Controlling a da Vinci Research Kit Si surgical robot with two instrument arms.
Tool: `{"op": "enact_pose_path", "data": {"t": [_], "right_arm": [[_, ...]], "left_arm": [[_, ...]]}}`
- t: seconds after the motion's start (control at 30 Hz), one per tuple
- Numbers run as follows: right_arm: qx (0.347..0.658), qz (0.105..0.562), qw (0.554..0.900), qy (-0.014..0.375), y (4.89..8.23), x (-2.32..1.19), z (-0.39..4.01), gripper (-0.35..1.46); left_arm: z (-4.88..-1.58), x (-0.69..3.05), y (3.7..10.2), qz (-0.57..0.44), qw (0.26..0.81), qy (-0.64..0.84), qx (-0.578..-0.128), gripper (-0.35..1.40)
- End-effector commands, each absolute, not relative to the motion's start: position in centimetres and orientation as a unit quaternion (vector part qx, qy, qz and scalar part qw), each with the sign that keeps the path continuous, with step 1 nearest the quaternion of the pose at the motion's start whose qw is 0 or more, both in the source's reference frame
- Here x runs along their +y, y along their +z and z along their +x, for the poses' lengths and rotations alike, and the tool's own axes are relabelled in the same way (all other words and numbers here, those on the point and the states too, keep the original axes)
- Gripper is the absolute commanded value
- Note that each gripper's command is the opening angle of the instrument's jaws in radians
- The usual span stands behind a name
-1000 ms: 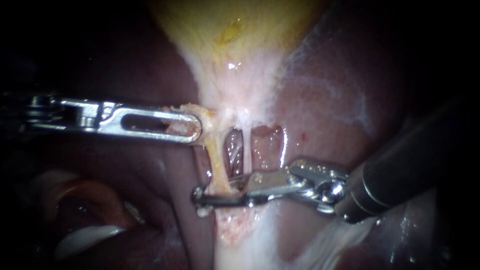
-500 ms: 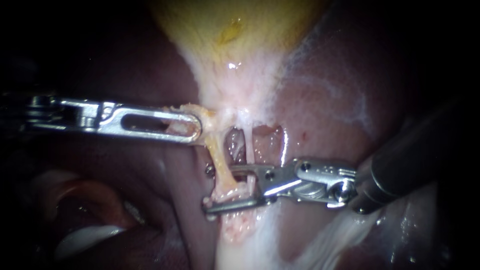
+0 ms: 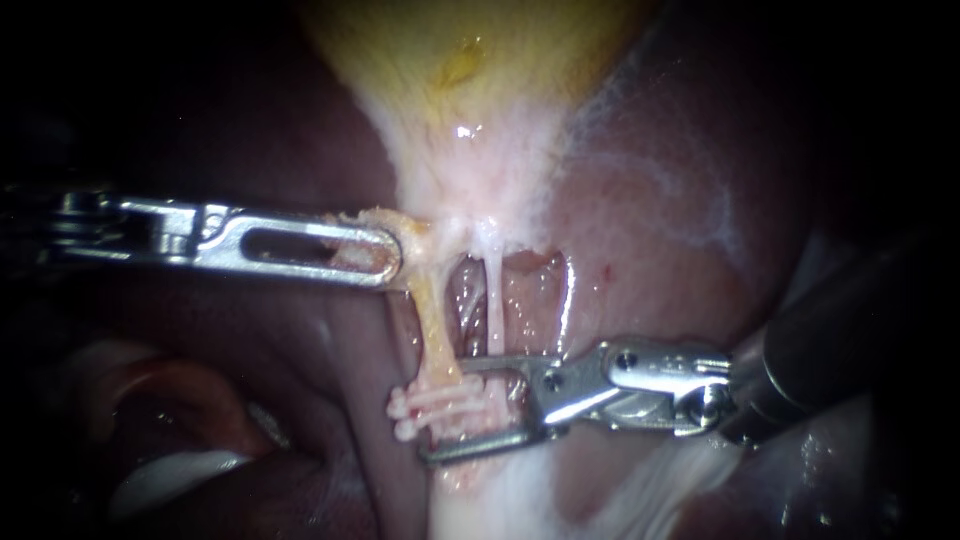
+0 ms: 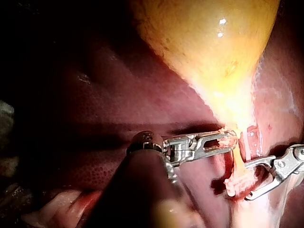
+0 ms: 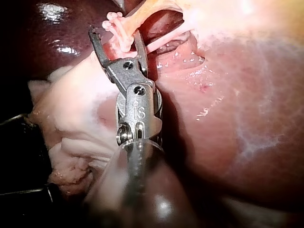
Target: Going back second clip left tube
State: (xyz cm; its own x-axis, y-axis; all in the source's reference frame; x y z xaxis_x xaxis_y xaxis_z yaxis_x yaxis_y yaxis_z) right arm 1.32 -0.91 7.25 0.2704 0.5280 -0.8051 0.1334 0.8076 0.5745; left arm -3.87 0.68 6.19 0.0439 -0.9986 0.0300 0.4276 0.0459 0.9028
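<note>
Lying across the lower end of the left tube [image 3: 432, 320], low in the centre of the frame, the pale clips [image 3: 420, 402] sit between the two jaws of the right instrument's end effector [image 3: 444, 408], which is open around them. At centre left, the left instrument's end effector [image 3: 390, 257] is closed on tissue [image 3: 415, 235] below the gallbladder [image 3: 480, 70].
</note>
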Motion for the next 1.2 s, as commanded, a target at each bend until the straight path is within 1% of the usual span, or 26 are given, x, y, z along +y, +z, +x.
{"op": "enact_pose_path", "data": {"t": [0.03, 0.17, 0.3, 0.47, 0.7, 0.9, 1.2], "right_arm": [[0.589, 0.276, 0.747, 0.134, 7.28, -0.89, 1.3, 0.5], [0.591, 0.264, 0.751, 0.132, 7.32, -0.81, 1.2, 0.5], [0.593, 0.255, 0.753, 0.128, 7.26, -0.75, 1.07, 0.5], [0.598, 0.239, 0.756, 0.117, 7.06, -0.58, 0.8, 0.5], [0.603, 0.213, 0.761, 0.106, 6.7, -0.21, 0.27, 0.5], [0.603, 0.201, 0.765, 0.103, 6.5, -0.01, -0.03, 0.5], [0.604, 0.197, 0.766, 0.1, 6.46, 0.0, -0.08, 0.5]], "left_arm": [[-3.87, 0.68, 6.19, 0.377, 0.616, -0.579, -0.379, -0.35], [-3.87, 0.68, 6.19, 0.377, 0.616, -0.579, -0.379, -0.35], [-3.87, 0.67, 6.19, 0.377, 0.616, -0.579, -0.379, -0.35], [-3.87, 0.67, 6.19, 0.377, 0.616, -0.579, -0.379, -0.35], [-3.87, 0.67, 6.19, 0.377, 0.616, -0.579, -0.379, -0.35], [-3.88, 0.67, 6.2, 0.377, 0.616, -0.579, -0.379, -0.35], [-3.98, 0.65, 6.37, 0.373, 0.617, -0.579, -0.381, -0.35]]}}
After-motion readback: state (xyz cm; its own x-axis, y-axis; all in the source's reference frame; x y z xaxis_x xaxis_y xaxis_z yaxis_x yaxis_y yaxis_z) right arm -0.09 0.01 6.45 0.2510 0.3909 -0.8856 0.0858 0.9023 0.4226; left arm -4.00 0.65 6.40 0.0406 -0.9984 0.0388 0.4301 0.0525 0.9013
